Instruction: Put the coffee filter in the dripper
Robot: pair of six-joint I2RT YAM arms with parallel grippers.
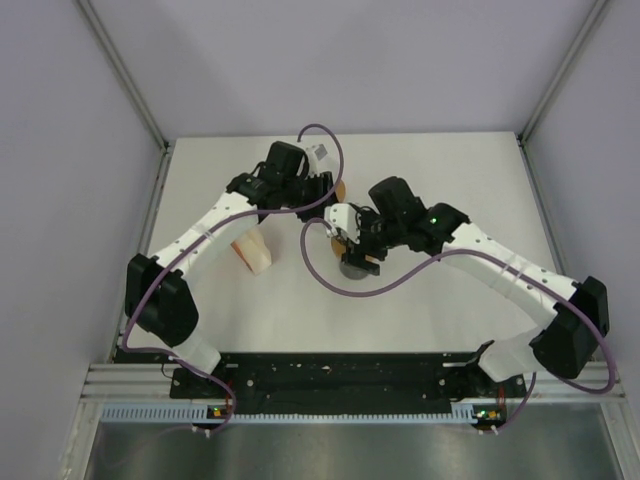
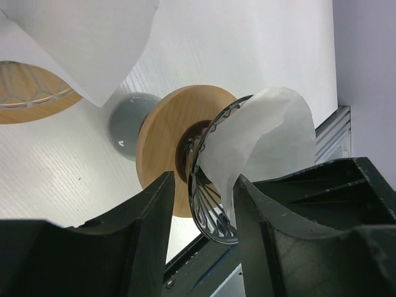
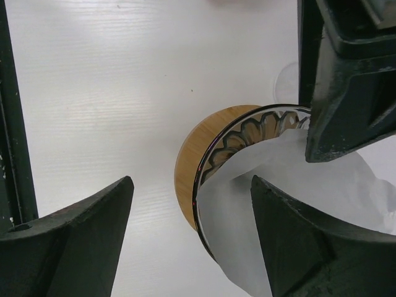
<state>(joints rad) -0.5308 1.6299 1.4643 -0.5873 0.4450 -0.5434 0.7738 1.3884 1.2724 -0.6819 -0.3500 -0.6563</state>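
Right end effector (image 3: 192,185) wide open, empty

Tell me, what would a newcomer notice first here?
The left arm and the right arm, both white, bend inward and meet over the middle of the white table. Close by the open left gripper and right gripper sits a glass dripper with a wooden collar. A white paper filter sticks out of its mouth.
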